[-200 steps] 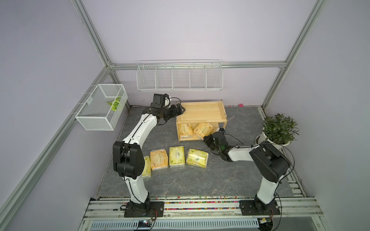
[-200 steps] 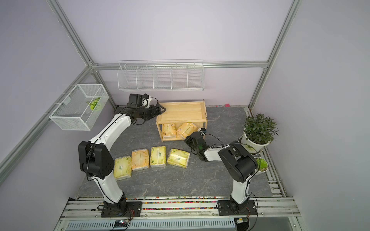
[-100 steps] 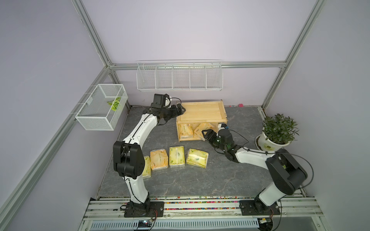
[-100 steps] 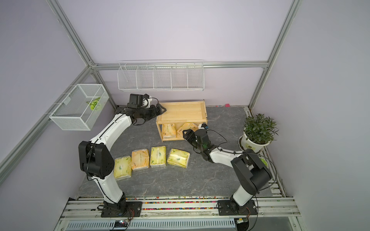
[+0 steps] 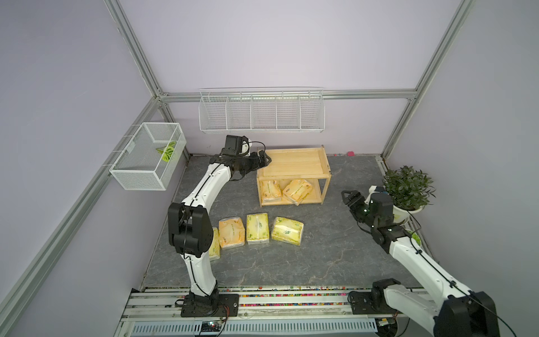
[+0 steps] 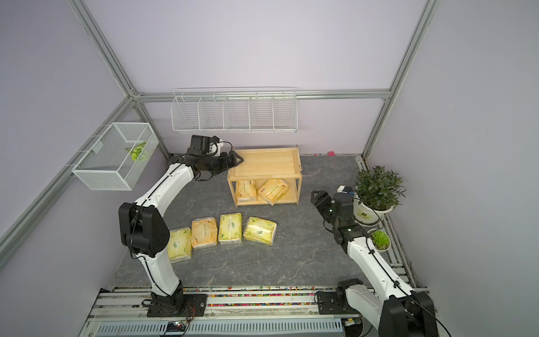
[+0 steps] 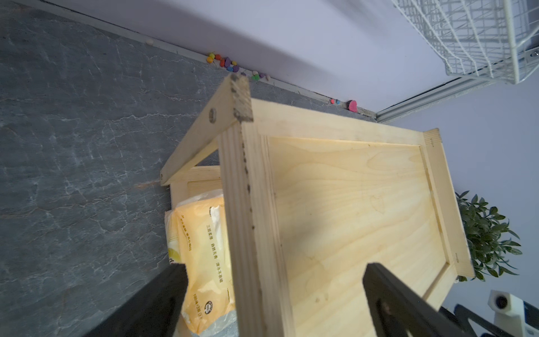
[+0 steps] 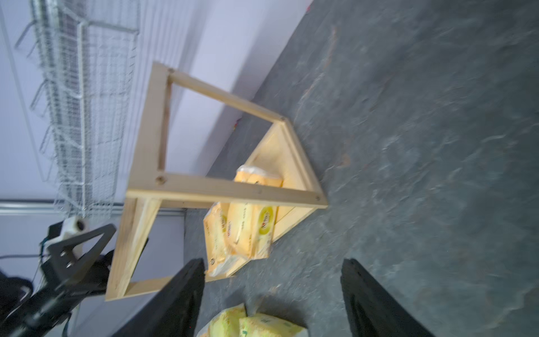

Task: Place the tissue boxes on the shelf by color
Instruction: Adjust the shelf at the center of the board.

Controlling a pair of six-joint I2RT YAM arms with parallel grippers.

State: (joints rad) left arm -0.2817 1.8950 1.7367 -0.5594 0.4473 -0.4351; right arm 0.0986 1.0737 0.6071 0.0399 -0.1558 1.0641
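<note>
The light wooden shelf (image 5: 294, 166) (image 6: 267, 163) stands at the back of the grey mat. Two orange tissue boxes (image 5: 270, 191) (image 5: 297, 191) lie on its lower tier, the right one tilted. A row lies on the mat in front: a pale yellow-green pack (image 6: 180, 243), an orange one (image 5: 231, 236) and two yellow-green ones (image 5: 257, 228) (image 5: 287, 230). My left gripper (image 5: 264, 159) (image 7: 274, 271) is open, its jaws on either side of the shelf's left top rim. My right gripper (image 5: 350, 197) (image 8: 271, 268) hangs open and empty, right of the shelf.
A white wire divided rack (image 5: 261, 112) hangs on the back wall above the shelf. A white mesh basket (image 5: 148, 156) juts from the left wall. A potted plant (image 5: 408, 186) and a small succulent (image 6: 380, 239) stand behind the right arm.
My right gripper has pulled back from the front of the shelf's lower tier, moving right toward the plant, and now stands open. The left arm has not moved.
</note>
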